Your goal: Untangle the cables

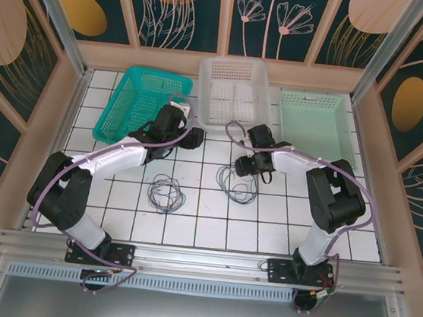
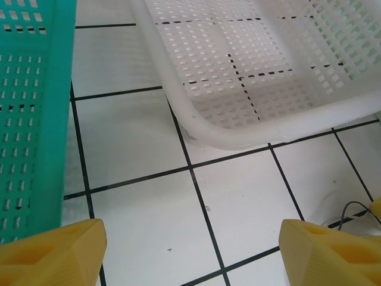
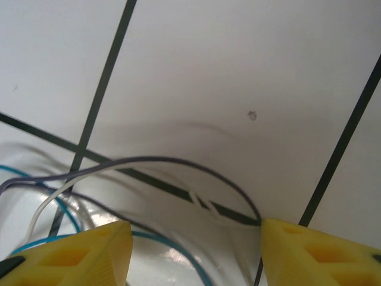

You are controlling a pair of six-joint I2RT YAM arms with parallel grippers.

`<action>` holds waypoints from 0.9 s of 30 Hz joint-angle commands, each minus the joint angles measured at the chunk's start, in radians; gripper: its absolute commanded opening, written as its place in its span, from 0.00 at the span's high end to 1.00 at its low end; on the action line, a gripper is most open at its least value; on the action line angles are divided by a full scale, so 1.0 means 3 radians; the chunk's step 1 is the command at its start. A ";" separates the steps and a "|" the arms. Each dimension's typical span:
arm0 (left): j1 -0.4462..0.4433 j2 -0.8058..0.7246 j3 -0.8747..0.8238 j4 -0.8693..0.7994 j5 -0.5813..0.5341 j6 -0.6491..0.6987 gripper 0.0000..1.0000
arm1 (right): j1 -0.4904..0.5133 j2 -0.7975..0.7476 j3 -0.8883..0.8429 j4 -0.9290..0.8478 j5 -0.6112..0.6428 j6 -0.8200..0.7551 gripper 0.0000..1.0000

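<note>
Since the cables (image 1: 237, 184) lie in loose loops on the mid-table tiles (image 1: 206, 204), my right gripper (image 3: 196, 232) hangs over one bunch, fingers half spread astride a dark strand, gripping nothing. My left gripper (image 2: 193, 238) hovers wide and empty beside the white basket (image 2: 250, 134).

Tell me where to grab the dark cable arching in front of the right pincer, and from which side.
Take the dark cable at the crown of its arch: there it lies alone on the bare table, clear of the white cable and blue cable bunched lower left. Probably best to bring the right pincer down from above, closing across the strand, since it lies flat.
</note>
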 commanded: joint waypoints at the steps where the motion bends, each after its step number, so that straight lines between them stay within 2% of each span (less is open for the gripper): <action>1: -0.0022 0.0001 -0.0019 0.0089 0.0063 -0.0030 0.24 | 0.0025 0.0045 0.0064 0.0203 0.0126 -0.0058 0.41; 12: -0.0029 0.0053 -0.0011 0.0096 0.0096 -0.0029 0.23 | 0.0026 0.0168 0.0038 0.0425 0.0147 -0.0088 0.43; 20: -0.0029 0.0028 -0.0037 0.0094 0.0091 -0.0024 0.24 | 0.0022 0.0169 -0.0004 0.0486 0.0117 -0.0134 0.66; 24: -0.0031 0.0035 -0.0046 0.0094 0.0098 -0.0028 0.24 | 0.0028 0.0026 -0.0113 0.0557 0.0110 -0.0151 0.85; 27: -0.0036 0.0037 -0.0038 0.0109 0.0129 -0.0026 0.24 | 0.0031 -0.0176 -0.0220 0.0637 0.0037 -0.0119 0.94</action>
